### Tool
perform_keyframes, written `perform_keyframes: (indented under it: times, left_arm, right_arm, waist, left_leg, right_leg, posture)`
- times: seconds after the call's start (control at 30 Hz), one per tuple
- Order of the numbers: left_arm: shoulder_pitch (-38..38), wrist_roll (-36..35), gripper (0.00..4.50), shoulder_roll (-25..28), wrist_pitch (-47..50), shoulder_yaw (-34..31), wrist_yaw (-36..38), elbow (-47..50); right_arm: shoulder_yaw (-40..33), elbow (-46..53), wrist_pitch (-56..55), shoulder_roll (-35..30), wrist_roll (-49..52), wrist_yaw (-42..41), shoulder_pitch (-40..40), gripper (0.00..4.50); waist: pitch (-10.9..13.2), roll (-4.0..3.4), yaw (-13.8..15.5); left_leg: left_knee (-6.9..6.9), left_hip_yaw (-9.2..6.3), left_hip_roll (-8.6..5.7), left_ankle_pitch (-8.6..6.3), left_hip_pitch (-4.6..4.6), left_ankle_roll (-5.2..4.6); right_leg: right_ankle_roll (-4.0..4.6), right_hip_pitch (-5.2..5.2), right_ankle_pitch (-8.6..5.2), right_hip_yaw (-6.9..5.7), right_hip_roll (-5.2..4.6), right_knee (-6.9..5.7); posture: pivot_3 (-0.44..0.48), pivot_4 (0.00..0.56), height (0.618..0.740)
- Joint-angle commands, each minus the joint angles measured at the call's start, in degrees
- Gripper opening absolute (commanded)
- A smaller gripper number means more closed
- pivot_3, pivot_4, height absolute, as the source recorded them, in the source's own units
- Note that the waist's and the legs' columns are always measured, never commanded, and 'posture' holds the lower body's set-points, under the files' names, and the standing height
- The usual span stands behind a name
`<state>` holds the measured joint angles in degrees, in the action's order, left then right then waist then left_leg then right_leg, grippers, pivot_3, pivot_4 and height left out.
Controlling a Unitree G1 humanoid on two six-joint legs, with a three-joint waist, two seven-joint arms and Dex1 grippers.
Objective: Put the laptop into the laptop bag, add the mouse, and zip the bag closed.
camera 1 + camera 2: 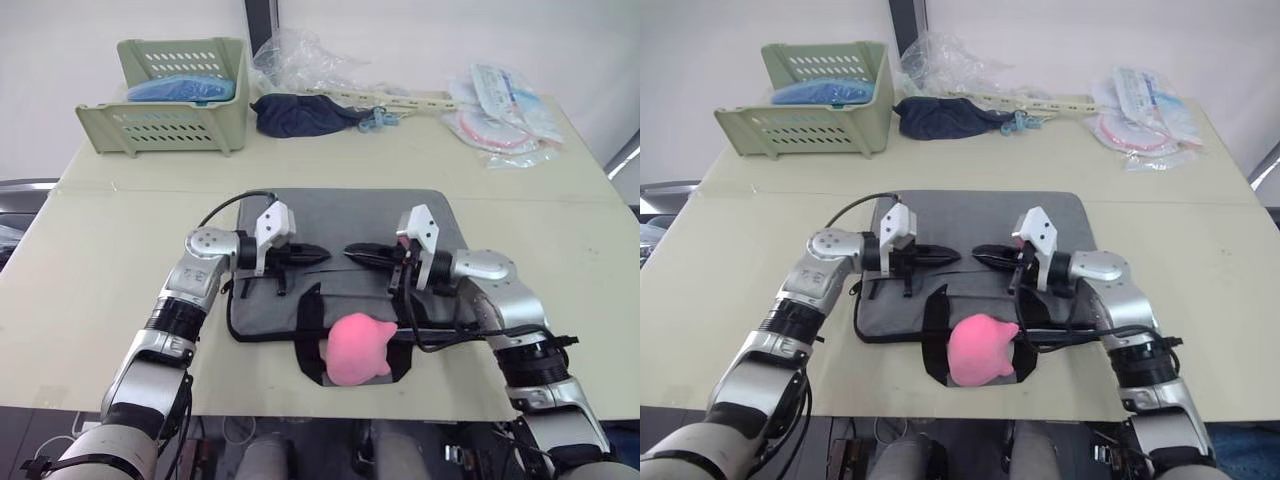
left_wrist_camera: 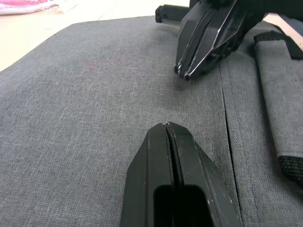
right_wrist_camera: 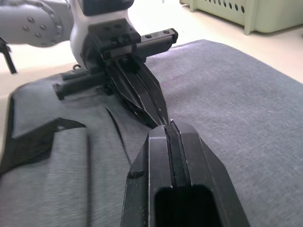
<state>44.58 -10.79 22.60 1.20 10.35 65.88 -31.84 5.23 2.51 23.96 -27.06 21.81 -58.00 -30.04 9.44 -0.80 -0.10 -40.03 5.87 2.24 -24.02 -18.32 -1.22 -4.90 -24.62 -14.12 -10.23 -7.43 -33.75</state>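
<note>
Two arms bend inward over the laptop bag [image 1: 345,220], which lies flat at the table's [image 1: 100,300] near edge. Left gripper [image 1: 322,254] and right gripper [image 1: 350,253], fingers pressed together and empty, point tip to tip just above the grey fabric. A pink fluffy lump [image 1: 358,347] rests on the bag's near edge.

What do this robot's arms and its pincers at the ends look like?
Silver metal arm shells with black ribbed joints and black cables looping alongside. Each wrist carries a white block. The left end effector and right end effector each have two slim, tapered black fingers.

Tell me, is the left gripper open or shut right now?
Shut. The left gripper shows both black fingers pressed together with nothing between them, just above the grey laptop bag.
</note>
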Motion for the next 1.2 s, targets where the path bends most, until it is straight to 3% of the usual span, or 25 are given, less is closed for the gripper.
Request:
perform_keyframes:
  times: [0.03,0.13,0.3,0.33,0.77,0.97,1.1,1.2]
  left_arm:
    - [-2.3,3.8,0.0,0.2,0.2,2.3,0.2,-4.4]
    - [-2.1,3.4,0.0,0.2,-0.2,2.2,0.7,-4.7]
    - [-2.6,3.0,0.0,0.3,-0.4,2.1,1.6,-4.6]
    - [-2.9,3.3,0.0,0.4,-0.7,2.3,1.7,-4.4]
    - [-3.7,5.5,0.0,0.7,-0.9,3.8,1.4,-3.5]
    - [-4.0,6.1,0.0,0.8,-1.3,4.3,1.3,-3.8]
    - [-4.3,7.1,0.0,1.0,-2.1,4.8,0.9,-5.0]
    - [-4.4,7.4,0.0,1.1,-3.3,4.9,0.6,-6.3]
  right_arm:
    - [-2.1,11.7,7.0,-4.3,7.0,-2.7,-0.1,0.85]
    - [-0.5,19.1,7.8,-11.9,8.6,-10.0,3.8,2.14]
    - [1.0,24.1,8.1,-17.7,9.9,-13.9,9.0,4.25]
    - [1.4,24.4,7.8,-17.8,9.8,-13.9,9.6,4.42]
    - [11.5,21.8,-0.1,-13.9,-0.9,-9.1,11.9,4.42]
    - [8.8,24.4,0.1,-16.4,1.2,-9.9,14.8,1.66]
    - [4.3,28.2,2.6,-18.9,5.0,-8.9,18.6,0.13]
    - [-1.5,32.2,6.8,-20.2,10.4,-6.8,21.7,0.0]
  waist:
    - [0.1,-0.11,0.0]
    - [0.1,-0.12,0.1]
    - [0.1,-0.12,0.1]
    - [0.1,-0.12,0.1]
    - [0.1,-0.12,0.1]
    - [0.1,-0.12,0.2]
    - [0.1,-0.11,0.2]
    - [0.1,-0.12,0.3]
  left_leg:
    - [0.0,0.0,0.0,0.01,0.0,-0.01]
    - [0.0,-0.05,-0.01,0.02,0.0,-0.03]
    - [0.05,-0.33,-0.28,0.03,-0.07,-0.06]
    - [0.04,-0.31,-0.31,0.03,-0.07,-0.06]
    - [0.02,-0.34,-0.41,0.06,-0.05,-0.1]
    - [0.02,-0.35,-0.41,0.07,-0.04,-0.1]
    - [0.01,-0.36,-0.41,0.07,-0.02,-0.1]
    - [0.0,-0.38,-0.41,0.07,0.02,-0.1]
  right_leg:
    - [0.0,0.0,0.0,0.0,-0.01,0.0]
    - [-0.01,0.01,0.01,-0.04,-0.01,0.0]
    - [-0.01,0.12,0.01,-0.31,-0.04,0.21]
    - [-0.02,0.12,0.01,-0.31,-0.06,0.2]
    - [-0.06,0.2,0.03,-0.34,-0.05,0.21]
    - [-0.06,0.21,0.03,-0.34,-0.04,0.2]
    - [-0.07,0.25,0.04,-0.34,-0.04,0.21]
    - [-0.07,0.31,0.04,-0.34,-0.05,0.21]
  posture:
    - [0.0,0.15,0.74]
    - [0.0,0.15,0.74]
    - [0.0,0.15,0.74]
    - [0.0,0.15,0.74]
    - [0.0,0.15,0.74]
    - [0.0,0.15,0.74]
    - [0.0,0.15,0.74]
    - [0.0,0.15,0.74]
